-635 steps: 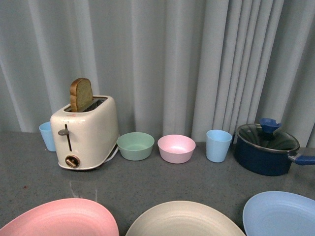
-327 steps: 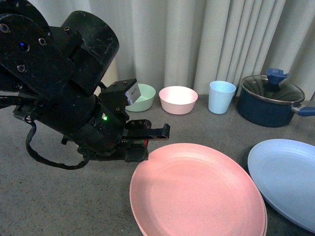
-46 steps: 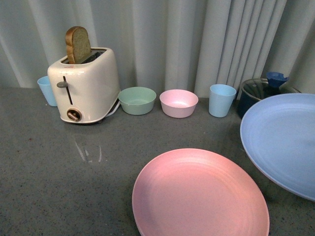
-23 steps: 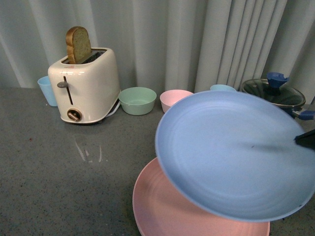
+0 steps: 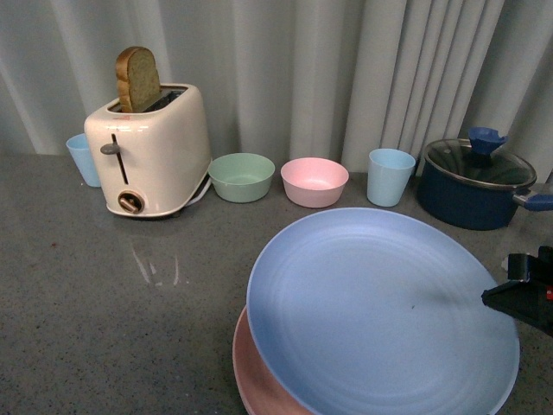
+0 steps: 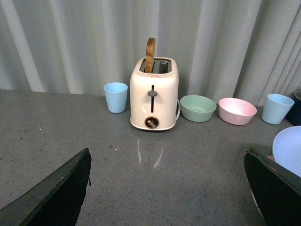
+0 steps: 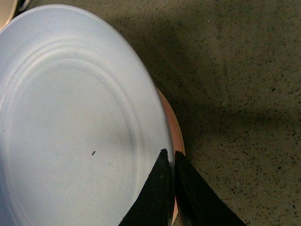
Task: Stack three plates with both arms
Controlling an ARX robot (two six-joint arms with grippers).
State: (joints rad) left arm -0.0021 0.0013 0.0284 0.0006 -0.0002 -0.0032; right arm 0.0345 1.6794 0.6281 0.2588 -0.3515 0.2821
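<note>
The light blue plate (image 5: 380, 311) hangs low and nearly level over the pink plate (image 5: 252, 373), covering most of it; only the pink near-left rim shows. My right gripper (image 5: 517, 298) is shut on the blue plate's right rim. In the right wrist view both black fingers pinch that rim (image 7: 170, 153), with the light blue plate (image 7: 70, 117) spread before them and the pink plate's edge (image 7: 175, 127) just beneath. My left gripper (image 6: 167, 188) is open over bare counter, nothing between its fingers (image 6: 61, 193). The blue plate's edge (image 6: 289, 148) shows by the left gripper's far finger.
Along the curtain stand a light blue cup (image 5: 83, 158), a cream toaster (image 5: 151, 151) with a bread slice, a green bowl (image 5: 241, 176), a pink bowl (image 5: 314, 181), another light blue cup (image 5: 386, 176) and a dark blue lidded pot (image 5: 475, 186).
The right gripper carried the light blue plate in from the right, then lowered and levelled it over the pink plate. The left gripper is out of the front view.
</note>
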